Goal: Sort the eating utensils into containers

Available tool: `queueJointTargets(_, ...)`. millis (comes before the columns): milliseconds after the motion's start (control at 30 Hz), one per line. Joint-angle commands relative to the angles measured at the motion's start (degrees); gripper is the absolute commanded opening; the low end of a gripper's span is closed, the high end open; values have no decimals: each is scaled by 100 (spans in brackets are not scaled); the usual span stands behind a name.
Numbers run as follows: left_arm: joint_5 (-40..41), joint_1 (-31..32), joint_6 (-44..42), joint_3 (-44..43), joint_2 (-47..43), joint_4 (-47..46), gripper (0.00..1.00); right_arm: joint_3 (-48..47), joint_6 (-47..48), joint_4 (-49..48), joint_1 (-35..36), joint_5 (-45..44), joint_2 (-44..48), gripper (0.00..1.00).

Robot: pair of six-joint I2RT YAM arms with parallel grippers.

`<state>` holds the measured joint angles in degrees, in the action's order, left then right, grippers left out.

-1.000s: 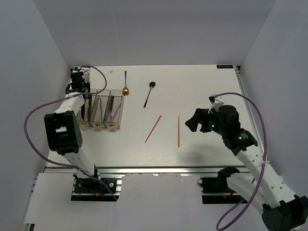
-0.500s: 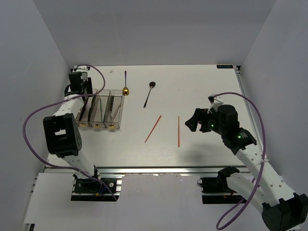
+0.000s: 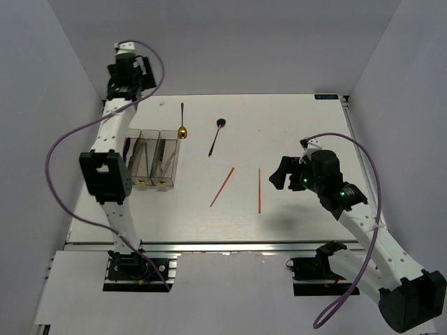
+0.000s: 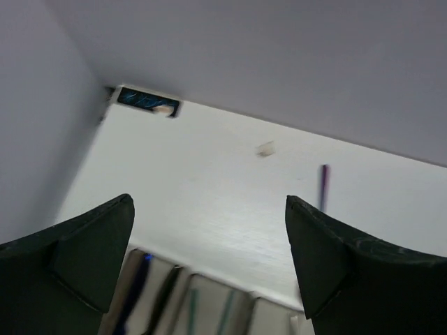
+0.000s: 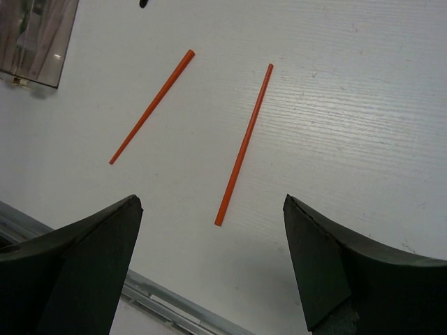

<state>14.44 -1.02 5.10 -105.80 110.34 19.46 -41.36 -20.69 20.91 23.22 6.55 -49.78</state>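
The left gripper [image 4: 209, 258] hangs open and empty high behind the smoky bins [image 3: 160, 157] while the right gripper [image 5: 209, 269] gapes, empty, over two orange-red chopsticks [image 5: 244, 145] on the table [image 3: 314, 139], with a gold-bowled spoon [image 3: 182, 120] and a black spoon [image 3: 215, 138] lying loose beyond.

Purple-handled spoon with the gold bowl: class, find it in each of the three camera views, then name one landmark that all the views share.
Top external: the purple-handled spoon lies upper left, by the far right corner of the bins.
Left wrist: only its purple handle shows, right of centre.
Right wrist: not in it.
Shared landmark: the bins, at the bottom edge in left wrist and the top left corner in right wrist.
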Motion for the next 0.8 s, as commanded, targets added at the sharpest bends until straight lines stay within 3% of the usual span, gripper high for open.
queueJointTargets(0, 393, 673, 710, -1717, 1162, 1470, 98, -109, 30, -43, -20, -250, -75, 87)
queueJointTargets(133, 77, 769, 1282, -2849, 2130, 1658, 98, -118, 12, -8, -28, -487, -216, 87)
queueJointTargets(333, -160, 1130, 1239, -2621, 2675, 963, 98, -179, -5, 62, -28, -628, -392, 87)
queueJointTargets(433, 190, 1340, 1168, -2701, 3027, 1173, 96, -232, 3, 124, -28, -663, -375, 87)
queueJointTargets(533, 463, 1402, 1116, -2237, 3046, 937, 93, -249, 3, 185, -28, -804, -322, 87)
queueJointTargets(767, 209, 1402, 1107, -2164, 3326, 910, 75, -205, 12, 195, -28, -813, -296, 87)
